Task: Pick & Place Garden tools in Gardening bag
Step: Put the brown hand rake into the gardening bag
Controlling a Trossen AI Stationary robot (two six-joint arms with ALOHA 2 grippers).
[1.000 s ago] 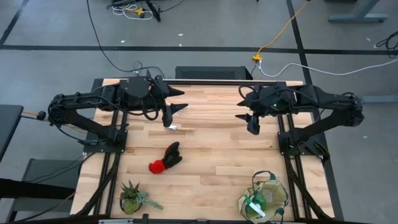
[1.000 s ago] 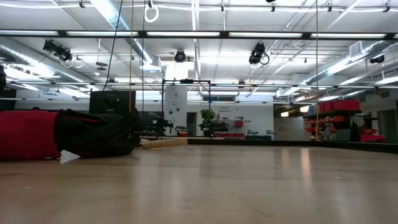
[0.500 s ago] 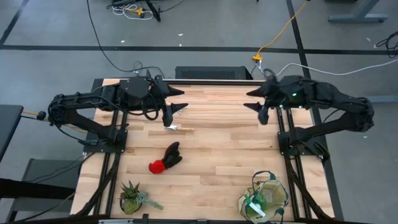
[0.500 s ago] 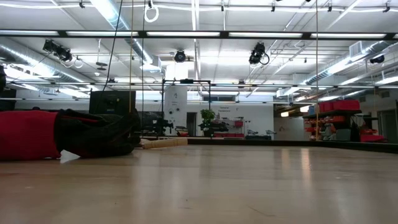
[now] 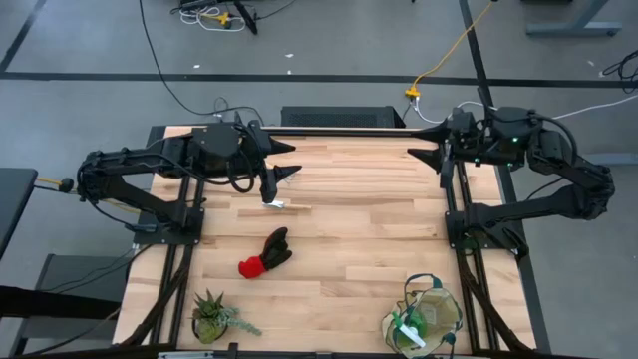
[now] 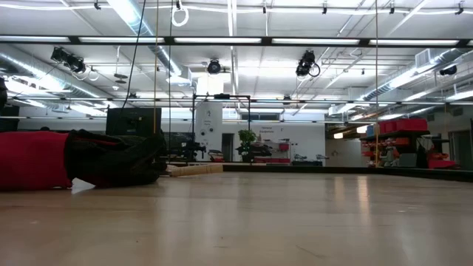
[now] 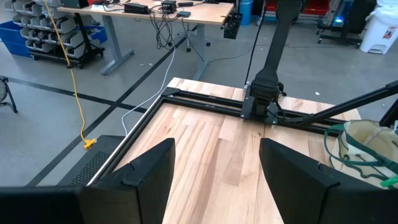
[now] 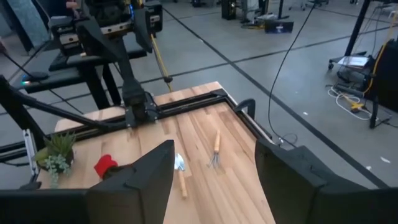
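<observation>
So the green piece (image 5: 407,331) sits in the bag (image 5: 424,317), but the gloves (image 5: 265,253), trowel (image 8: 180,170) and rake (image 8: 216,151) lie on the worktop (image 5: 349,239); left claw (image 5: 290,161) and right claw (image 5: 421,142) gape, empty

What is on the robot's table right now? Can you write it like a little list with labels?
table: wooden table
gloves: red-and-black glove pair, lying mid-table
trowel: trowel, on the wood near the left arm
rake: rake, beside the trowel
bag: gardening bag, at the table's near right corner, something bright green inside
plant: potted plant, near left corner
left gripper: left gripper, open, holding nothing
right gripper: right gripper, open, holding nothing
</observation>
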